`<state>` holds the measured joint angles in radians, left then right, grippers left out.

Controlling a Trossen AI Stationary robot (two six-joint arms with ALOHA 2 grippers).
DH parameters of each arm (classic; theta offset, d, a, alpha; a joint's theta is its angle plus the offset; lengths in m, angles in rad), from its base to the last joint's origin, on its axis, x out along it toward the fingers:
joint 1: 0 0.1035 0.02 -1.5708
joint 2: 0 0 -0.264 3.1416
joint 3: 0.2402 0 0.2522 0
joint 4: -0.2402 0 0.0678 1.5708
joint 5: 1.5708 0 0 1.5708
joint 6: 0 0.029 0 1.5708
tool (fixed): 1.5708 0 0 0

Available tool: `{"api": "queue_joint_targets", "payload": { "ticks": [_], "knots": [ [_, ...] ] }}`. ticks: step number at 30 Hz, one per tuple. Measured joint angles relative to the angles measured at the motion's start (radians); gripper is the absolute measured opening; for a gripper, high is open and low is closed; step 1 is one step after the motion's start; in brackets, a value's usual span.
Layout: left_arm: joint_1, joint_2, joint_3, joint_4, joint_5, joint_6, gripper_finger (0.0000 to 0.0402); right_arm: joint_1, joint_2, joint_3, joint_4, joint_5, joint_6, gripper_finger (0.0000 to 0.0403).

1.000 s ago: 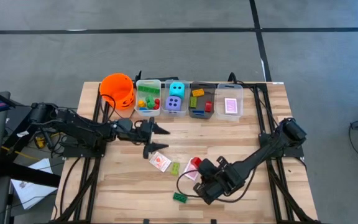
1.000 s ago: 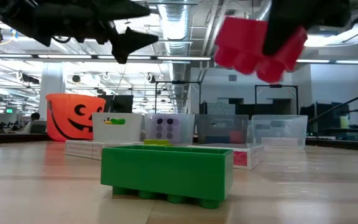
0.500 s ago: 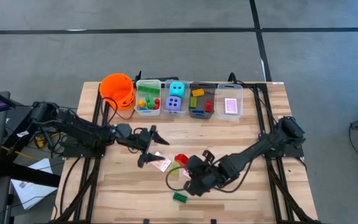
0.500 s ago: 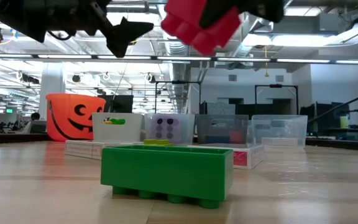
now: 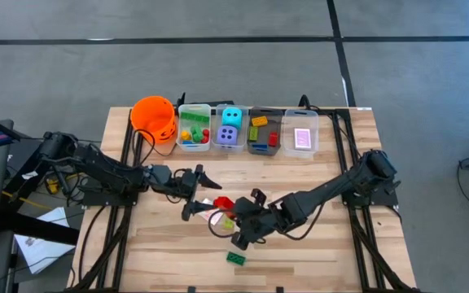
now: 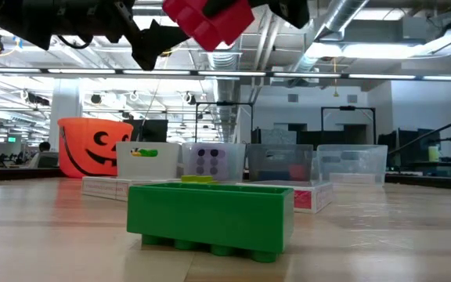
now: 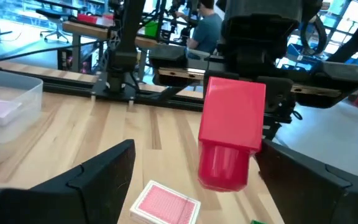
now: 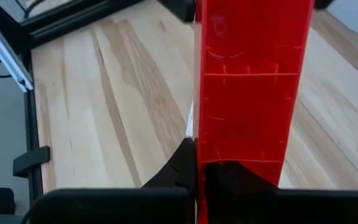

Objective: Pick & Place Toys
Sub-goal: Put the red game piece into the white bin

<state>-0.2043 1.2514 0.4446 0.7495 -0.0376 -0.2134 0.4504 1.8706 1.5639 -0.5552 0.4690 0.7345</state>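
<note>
Right tool [image 5: 233,213] clamped on red brick [image 5: 222,202], raised above table [image 5: 316,244]. Left tool [image 5: 198,191] fingers spread apart, just beside brick. Green brick [image 5: 236,258] on table.

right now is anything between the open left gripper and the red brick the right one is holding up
Nothing visible. The left gripper faces the red brick directly across open air; the pink-backed card lies below on the table, out of that line.

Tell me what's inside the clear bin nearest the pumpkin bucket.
The clear bin holds small green, yellow and red bricks. Anything beneath them is covered.
</note>
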Motion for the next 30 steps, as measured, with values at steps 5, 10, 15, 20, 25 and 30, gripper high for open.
{"api": "queue_joint_targets", "payload": {
  "ticks": [5,10,15,20,25,30],
  "knots": [
    [0.000,0.000,0.000,0.026,0.003,0.000,0.0324,-0.008,-0.001,0.000,0.028,0.000,-0.049,0.0005],
    [0.000,0.000,0.000,0.051,0.000,-0.005,0.0324,-0.018,-0.002,0.000,0.045,-0.003,-0.072,0.0005],
    [0.000,0.000,0.000,0.065,0.042,-0.008,0.0324,-0.028,-0.002,0.000,0.097,-0.027,-0.126,0.0005],
    [-0.005,0.000,0.000,0.071,0.053,-0.008,0.0322,-0.030,-0.002,0.000,0.145,-0.029,-0.167,0.0010],
    [-0.005,0.000,0.000,0.082,0.044,-0.004,0.0286,-0.036,-0.002,0.000,0.145,-0.026,-0.167,0.0006],
    [-0.006,0.000,0.000,0.086,0.046,-0.003,0.0205,-0.036,-0.002,0.000,0.142,-0.018,-0.167,0.0009]
  ]
}}
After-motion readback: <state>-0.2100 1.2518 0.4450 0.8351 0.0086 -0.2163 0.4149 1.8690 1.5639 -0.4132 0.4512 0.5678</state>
